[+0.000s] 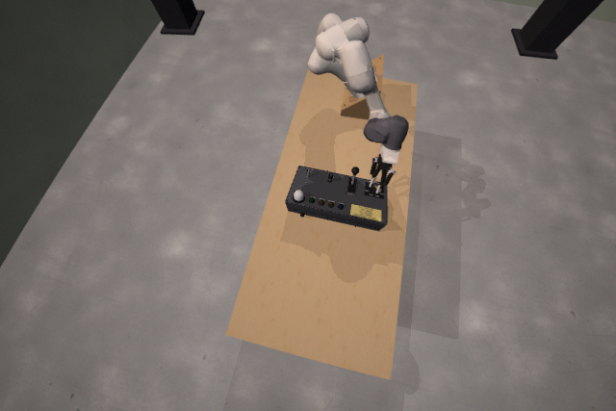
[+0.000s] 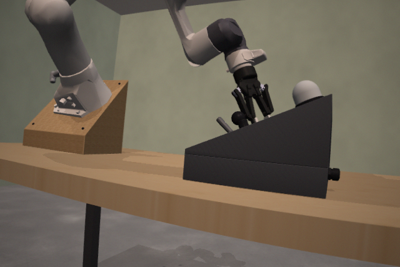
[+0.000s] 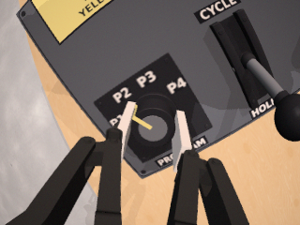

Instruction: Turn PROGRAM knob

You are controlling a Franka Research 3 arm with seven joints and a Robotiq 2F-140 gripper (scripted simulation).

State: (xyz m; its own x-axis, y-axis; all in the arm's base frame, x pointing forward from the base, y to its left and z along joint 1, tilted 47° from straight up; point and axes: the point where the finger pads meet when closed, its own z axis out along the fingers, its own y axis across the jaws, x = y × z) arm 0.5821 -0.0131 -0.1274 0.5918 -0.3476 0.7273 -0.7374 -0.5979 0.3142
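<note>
Knob (image 3: pixel 152 129) sat clamped between jaws for twisting; pointer aimed near P2, P4 mark beyond, right.

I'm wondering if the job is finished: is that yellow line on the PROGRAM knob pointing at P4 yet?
No, the yellow pointer on the PROGRAM knob aims up-left, between the P1 and P2 marks, away from the P4 label.

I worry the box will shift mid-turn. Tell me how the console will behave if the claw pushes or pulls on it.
The console is wedge-shaped, with a broad flat base on the table, so tipping seems unlikely. It stands free, so a sideways pull could slide it. The claw grips the PROGRAM knob near one end, so it may pivot too.
</note>
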